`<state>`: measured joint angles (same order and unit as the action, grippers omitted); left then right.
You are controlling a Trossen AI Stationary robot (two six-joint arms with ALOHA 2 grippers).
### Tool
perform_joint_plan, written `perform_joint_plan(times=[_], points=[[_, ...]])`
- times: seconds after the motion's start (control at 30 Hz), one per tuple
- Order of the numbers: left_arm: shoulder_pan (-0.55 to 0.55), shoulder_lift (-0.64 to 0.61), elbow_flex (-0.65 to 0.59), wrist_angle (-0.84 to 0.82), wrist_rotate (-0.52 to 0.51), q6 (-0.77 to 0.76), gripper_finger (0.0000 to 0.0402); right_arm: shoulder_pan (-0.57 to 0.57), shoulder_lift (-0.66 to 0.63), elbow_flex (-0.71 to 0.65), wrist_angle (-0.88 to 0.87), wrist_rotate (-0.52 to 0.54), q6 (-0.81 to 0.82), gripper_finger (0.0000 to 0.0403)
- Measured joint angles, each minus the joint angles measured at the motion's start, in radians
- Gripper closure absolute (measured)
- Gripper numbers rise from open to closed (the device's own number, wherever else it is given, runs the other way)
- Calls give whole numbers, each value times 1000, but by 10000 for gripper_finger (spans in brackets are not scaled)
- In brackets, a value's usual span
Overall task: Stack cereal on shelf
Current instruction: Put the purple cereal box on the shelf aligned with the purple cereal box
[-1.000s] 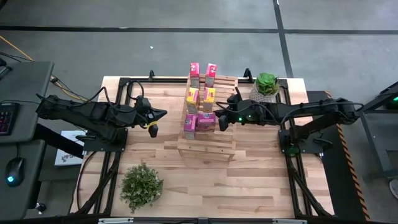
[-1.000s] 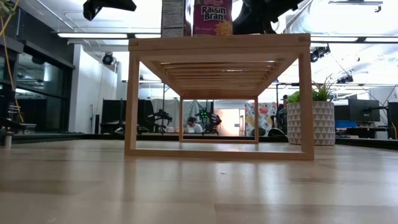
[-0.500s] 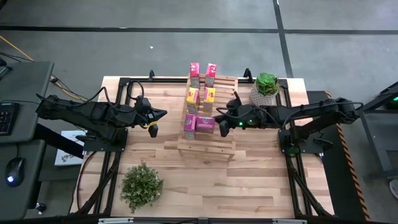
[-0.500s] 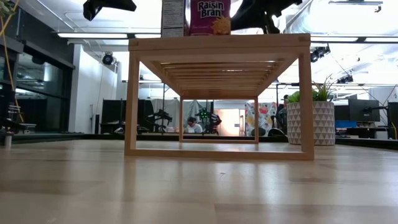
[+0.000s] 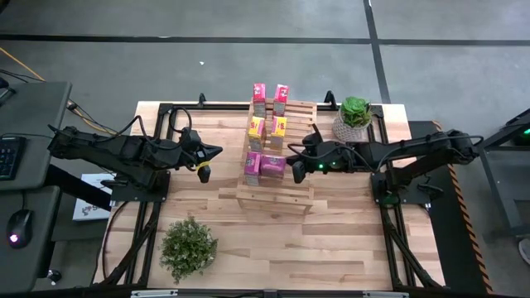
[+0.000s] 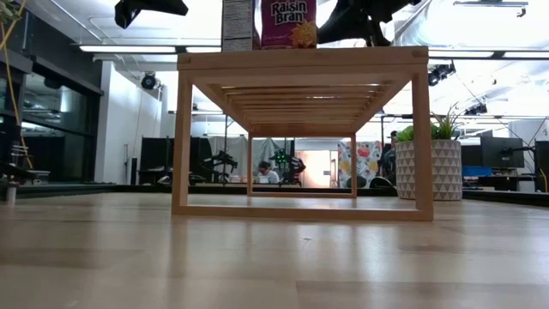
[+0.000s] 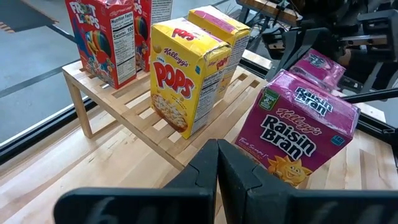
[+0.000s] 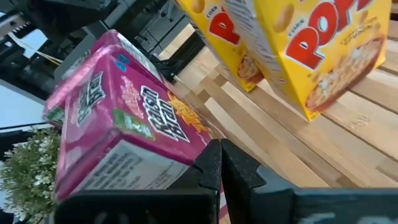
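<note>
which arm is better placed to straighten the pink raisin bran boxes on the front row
Right, probably. The right gripper sits at the edge of the light-wood slatted shelf, right beside the pink Raisin Bran cardboard boxes, fingers shut. The left gripper hangs over bare tabletop, well off the shelf.

Light plank tabletop (image 5: 248, 236), flat slatted wooden shelf (image 5: 275, 192) at its centre carrying six cereal boxes (image 5: 265, 132) in pairs, leafy plant (image 5: 188, 247) front left, white-potted plant (image 5: 354, 116) back right.

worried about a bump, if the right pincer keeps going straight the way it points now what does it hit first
Probably the nearer pink Raisin Bran box on the shelf: the right pincer points straight at it from close range, fingers shut. Contact can't be judged.
</note>
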<state>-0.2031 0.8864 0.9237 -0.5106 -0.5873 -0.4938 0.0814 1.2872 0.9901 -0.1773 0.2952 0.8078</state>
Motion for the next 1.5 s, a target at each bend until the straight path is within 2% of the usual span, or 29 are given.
perform_joint_plan(times=[0.4,0.67,0.83,1.03,1.17,1.3,1.5], points=[[0,0,0,0,0,0,401,0,-4,88,-126,-69,30,403],[0,0,0,0,0,0,401,-11,-4,161,-261,-61,-11,403],[0,0,0,0,0,-1,401,-32,-4,295,-383,-59,-132,403],[0,0,0,0,0,-2,401,-43,-5,457,-488,-48,-162,393],[0,0,0,0,0,-2,401,-34,-5,496,-522,-86,-159,340],[0,0,0,0,0,-1,401,-28,-4,497,-524,-144,-161,247],[0,0,0,0,0,-3,401,-25,3,497,-522,-150,-201,108]])
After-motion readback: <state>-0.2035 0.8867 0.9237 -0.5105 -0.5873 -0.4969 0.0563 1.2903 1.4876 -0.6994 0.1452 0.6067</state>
